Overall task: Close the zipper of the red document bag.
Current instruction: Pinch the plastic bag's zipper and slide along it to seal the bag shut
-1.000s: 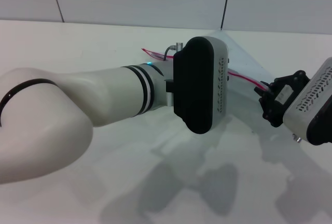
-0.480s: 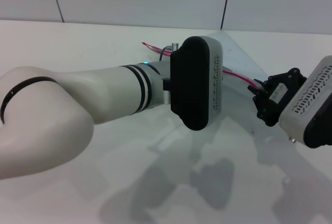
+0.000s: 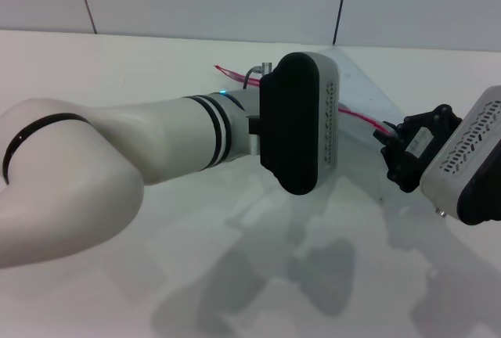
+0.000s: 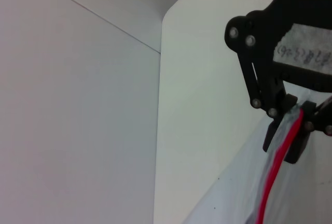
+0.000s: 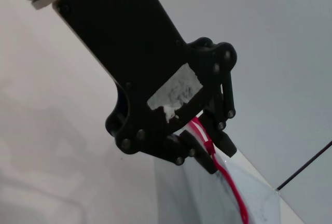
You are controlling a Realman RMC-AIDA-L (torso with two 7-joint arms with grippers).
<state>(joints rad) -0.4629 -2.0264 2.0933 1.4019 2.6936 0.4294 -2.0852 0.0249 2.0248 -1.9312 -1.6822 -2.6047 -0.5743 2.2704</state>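
The red document bag [image 3: 362, 88] is a pale translucent sheet held up off the white table [image 3: 117, 64]. Its zipper [image 3: 356, 113] is a thin red strip along one edge. My right gripper [image 3: 389, 136] is shut on the strip's near end, and the left wrist view shows those jaws clamped on the red edge [image 4: 290, 130]. In the head view my left gripper is hidden behind its own wrist housing [image 3: 297, 123]. The right wrist view shows the left gripper [image 5: 199, 141] closing on the zipper [image 5: 231, 187] farther along. The slider is visible between those jaws.
My left forearm [image 3: 117, 158] crosses the head view from the left. A pale panelled wall with a dark seam [image 3: 340, 1] runs behind the table. The table's rounded corner [image 4: 168, 14] shows in the left wrist view.
My right gripper has moved a little to the left with the strip's end. The left wrist housing shifted slightly left and then back. The right grip is unchanged, but the left gripper is still closing.
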